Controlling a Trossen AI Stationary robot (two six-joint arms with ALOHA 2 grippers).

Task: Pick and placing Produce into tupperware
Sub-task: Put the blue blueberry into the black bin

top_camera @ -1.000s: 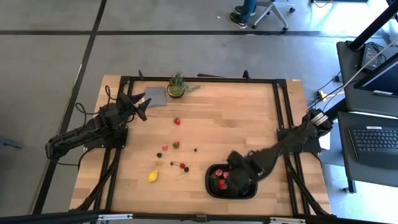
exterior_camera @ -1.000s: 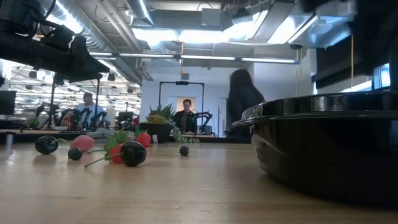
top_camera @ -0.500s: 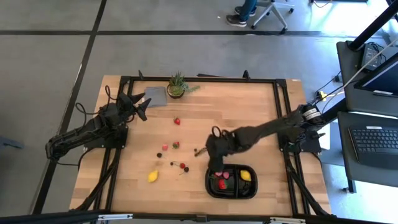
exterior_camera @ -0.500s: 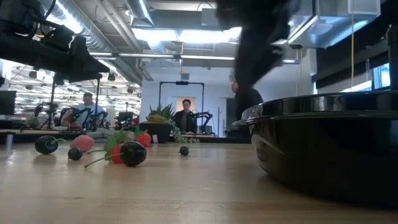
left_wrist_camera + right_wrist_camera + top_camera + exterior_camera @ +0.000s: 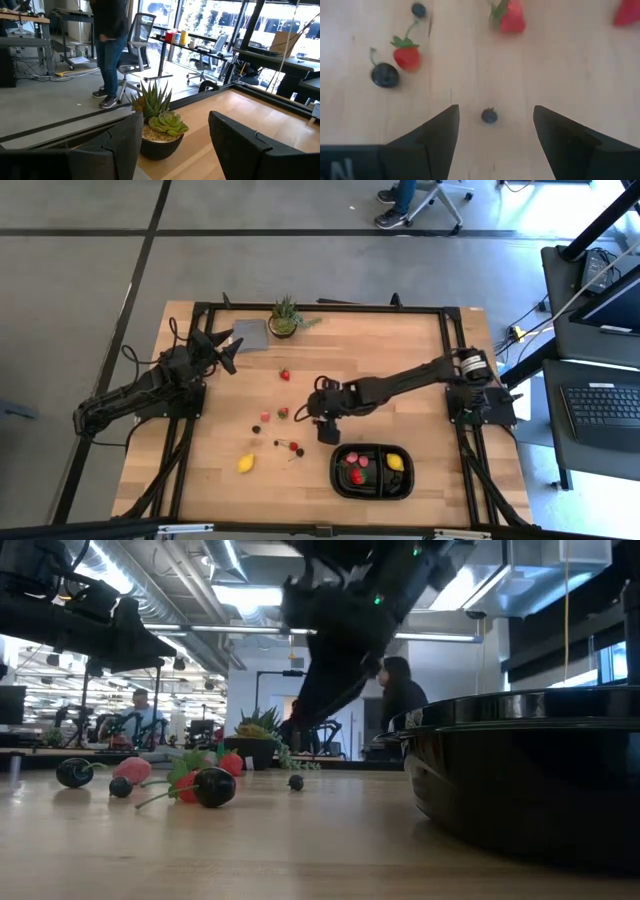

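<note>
At the lower right of the high view, nearest the front edge of the pale wooden surface [image 5: 400, 370], sat the black oval-cornered plastic tray [image 5: 372, 471]. It already held a red strawberry [image 5: 357, 476], a pink bit [image 5: 352, 459] and a yellow lemon [image 5: 395, 463]. To its left lay a second yellow lemon [image 5: 245, 464] and a dark stemmed cherry with a small red strawberry [image 5: 292, 447].

Just above the tray's upper left corner, the right gripper [image 5: 318, 420] hung over a small dark blueberry [image 5: 489, 116]. Its fingers [image 5: 432, 137] stood wide apart and held nothing, and the berry lay between them in the right wrist view.

Farther up the frame lay another strawberry [image 5: 283, 413], a pink piece [image 5: 265, 417] and one more red strawberry [image 5: 285, 375].

At the upper left, the left gripper [image 5: 225, 345] waited, its fingers [image 5: 240, 145] spread open and empty, beside a flat grey square cloth [image 5: 250, 333] and a green potted plant [image 5: 285, 317].
</note>
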